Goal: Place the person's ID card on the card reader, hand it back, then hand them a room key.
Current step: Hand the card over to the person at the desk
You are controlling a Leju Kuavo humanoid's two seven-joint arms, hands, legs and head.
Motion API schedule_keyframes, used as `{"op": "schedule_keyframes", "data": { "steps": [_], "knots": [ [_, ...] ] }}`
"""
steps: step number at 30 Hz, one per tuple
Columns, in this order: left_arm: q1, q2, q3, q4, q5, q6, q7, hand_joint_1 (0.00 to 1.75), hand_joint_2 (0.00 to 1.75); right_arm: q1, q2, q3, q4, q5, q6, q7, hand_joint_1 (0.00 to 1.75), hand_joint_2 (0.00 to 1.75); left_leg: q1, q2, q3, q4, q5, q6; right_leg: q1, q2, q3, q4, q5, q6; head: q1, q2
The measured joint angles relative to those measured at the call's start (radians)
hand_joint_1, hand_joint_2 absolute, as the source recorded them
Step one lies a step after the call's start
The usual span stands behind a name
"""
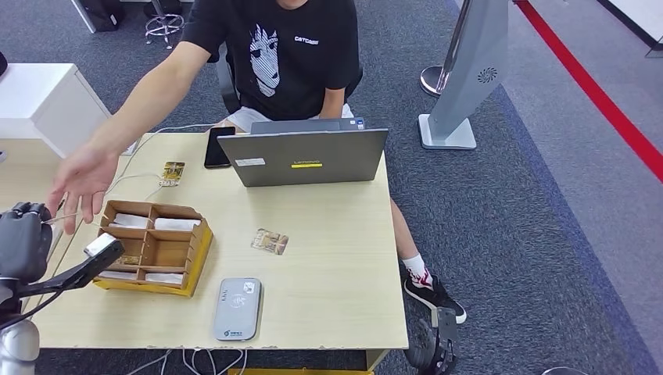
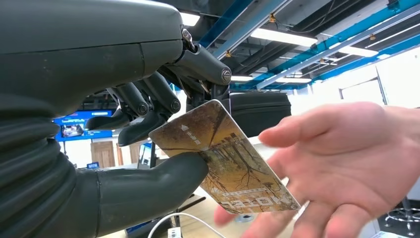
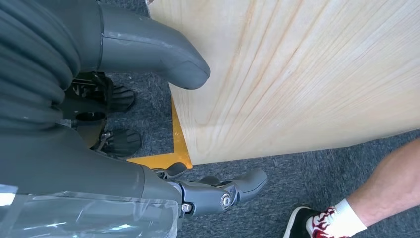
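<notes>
My left hand (image 1: 23, 238) is raised at the table's left edge. It pinches a brown hotel room key card (image 2: 223, 158) between thumb (image 2: 148, 188) and fingers (image 2: 148, 106). The person's open hand (image 1: 82, 183) reaches over to it, palm (image 2: 346, 158) right beside the card's free end. A patterned card (image 1: 270, 242) lies on the table beyond the grey card reader (image 1: 237, 308). My right hand (image 1: 438, 344) hangs low beside the table's right front corner, its thumb (image 3: 163, 54) and fingers (image 3: 223, 193) apart with nothing in them.
A yellow cardboard box (image 1: 199, 250) with white card sleeves stands near my left hand. Behind it are a grey laptop (image 1: 313, 156), a black phone (image 1: 215, 147) and another patterned card (image 1: 173, 173). The seated person's foot (image 3: 322, 223) is near my right hand.
</notes>
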Motion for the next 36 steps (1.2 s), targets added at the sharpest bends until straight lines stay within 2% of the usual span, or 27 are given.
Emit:
{"op": "schedule_keyframes", "data": {
  "steps": [4, 5, 6, 8, 9, 10, 21, 24, 26, 30, 33, 36],
  "knots": [
    [-0.018, 0.0, 0.0, 0.017, -0.008, -0.004, 0.001, 1.75, 1.75, -0.003, 0.0, 0.001, 0.003, 0.0, 0.0, 0.0, 0.0, 1.75, 0.0, 0.0, 0.0, 0.0, 0.0, 0.0, 0.0, 0.0, 0.0, 0.0, 0.0, 0.0, 0.0, 0.0],
    [-0.02, 0.0, 0.0, 0.02, -0.008, -0.004, 0.001, 1.69, 1.75, -0.003, 0.0, 0.001, 0.003, 0.0, -0.001, 0.0, 0.0, 1.75, 0.0, 0.0, 0.0, 0.0, 0.0, 0.0, 0.0, 0.001, 0.0, 0.0, 0.0, 0.0, 0.0, 0.0],
    [-0.022, 0.0, 0.0, 0.022, -0.009, -0.004, 0.001, 1.51, 1.75, -0.003, 0.0, 0.001, 0.004, 0.0, -0.001, 0.0, 0.0, 1.75, 0.0, 0.0, 0.0, 0.0, 0.0, 0.0, 0.0, 0.001, 0.0, 0.0, 0.0, 0.0, 0.0, 0.0],
    [-0.023, -0.001, 0.0, 0.025, -0.01, -0.004, 0.001, 0.64, 1.75, -0.003, 0.001, 0.002, 0.005, 0.0, -0.001, 0.0, 0.0, 1.75, 0.0, 0.001, 0.0, 0.0, 0.0, 0.0, 0.0, 0.001, 0.0, 0.0, 0.0, 0.0, 0.0, 0.0],
    [-0.023, -0.001, 0.0, 0.025, -0.01, -0.004, 0.001, 0.25, 1.75, -0.003, 0.001, 0.002, 0.005, 0.0, -0.001, 0.0, 0.0, 1.75, 0.0, 0.001, 0.0, 0.0, 0.0, 0.0, 0.0, 0.002, 0.0, 0.0, 0.0, 0.0, 0.0, 0.0],
    [-0.023, -0.001, 0.0, 0.025, -0.011, -0.003, 0.001, 0.0, 1.75, -0.003, 0.001, 0.002, 0.006, 0.0, -0.002, 0.0, 0.0, 1.75, 0.0, 0.001, 0.0, 0.0, 0.0, 0.0, 0.0, 0.002, 0.0, 0.0, 0.0, 0.0, 0.0, 0.0],
    [-0.019, -0.011, 0.0, 0.023, -0.001, 0.026, -0.005, 0.0, 1.75, -0.003, 0.002, 0.008, 0.007, -0.002, -0.008, -0.002, 0.0, 1.75, 0.0, 0.001, 0.0, 0.0, 0.0, 0.0, 0.0, 0.001, 0.0, 0.0, 0.0, 0.0, 0.0, 0.0],
    [-0.007, -0.031, 0.0, -0.008, 0.083, 0.068, -0.036, 0.0, 1.75, -0.001, 0.002, 0.009, 0.007, -0.007, -0.01, -0.005, 0.0, 1.75, 0.0, 0.001, 0.0, 0.0, 0.0, 0.0, 0.0, 0.001, 0.0, 0.0, 0.0, 0.0, 0.0, 0.0],
    [0.015, -0.07, 0.007, -0.073, 0.25, 0.096, -0.083, 0.0, 1.75, 0.004, 0.001, 0.009, 0.006, -0.017, -0.007, -0.016, 0.0, 1.75, 0.0, 0.001, 0.0, 0.0, 0.0, 0.0, 0.0, 0.002, 0.0, 0.0, 0.0, 0.0, 0.0, 0.0],
    [0.125, -0.197, 0.05, -0.293, 0.625, 0.097, -0.221, 0.0, 1.75, 0.033, 0.002, -0.003, -0.002, -0.045, 0.0, -0.043, 0.0, 1.75, -0.001, 0.002, -0.001, 0.0, -0.002, 0.002, 0.0, 0.004, 0.0, -0.001, 0.0, 0.0, 0.0, 0.0],
    [0.239, -0.292, 0.117, -0.434, 0.784, 0.08, -0.358, 0.0, 1.75, 0.06, 0.008, -0.03, -0.04, -0.049, 0.001, -0.028, 0.0, 1.75, -0.001, 0.003, -0.001, 0.0, -0.004, 0.004, -0.001, 0.004, 0.0, -0.002, -0.002, 0.002, 0.0, 0.0],
    [0.351, -0.376, 0.202, -0.534, 0.867, 0.077, -0.489, 0.0, 1.75, 0.078, 0.014, -0.071, -0.087, -0.054, 0.012, -0.013, 0.0, 1.75, -0.002, 0.002, 0.0, 0.0, -0.005, 0.004, -0.001, 0.003, 0.0, -0.002, -0.003, 0.003, 0.0, 0.0]
  ]
}}
